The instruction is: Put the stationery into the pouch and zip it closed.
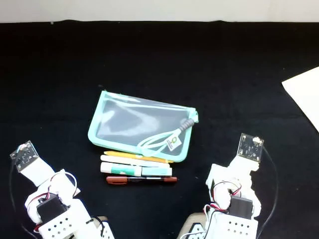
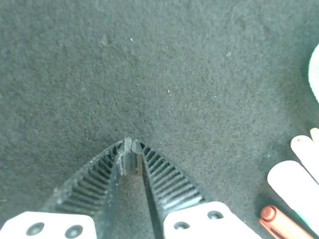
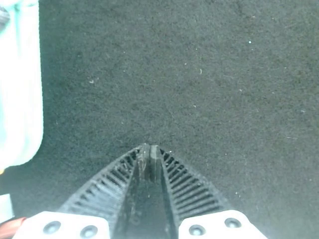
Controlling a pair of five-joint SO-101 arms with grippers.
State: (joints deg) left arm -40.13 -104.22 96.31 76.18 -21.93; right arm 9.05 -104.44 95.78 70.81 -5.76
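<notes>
Black tabletop point(image 1: 224, 74): mint pouch point(image 1: 142, 124), pens point(image 1: 137, 169) just beside it. Left gripper point(image 2: 130, 149), right gripper point(image 3: 148, 153) either side of pouch, fingers pressed together, empty. Wrist views crop pens, pouch edge.

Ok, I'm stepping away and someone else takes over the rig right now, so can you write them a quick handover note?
Left gripper: shut, empty, over the bare table, near the pen ends.
Right gripper: shut, empty, off to one side of the pouch.
Pouch: flat, mid-table. The stationery lies in a row outside it, right beside the edge nearer the arms.
Done: nothing.
Left: load every piece, then zip closed.
</notes>
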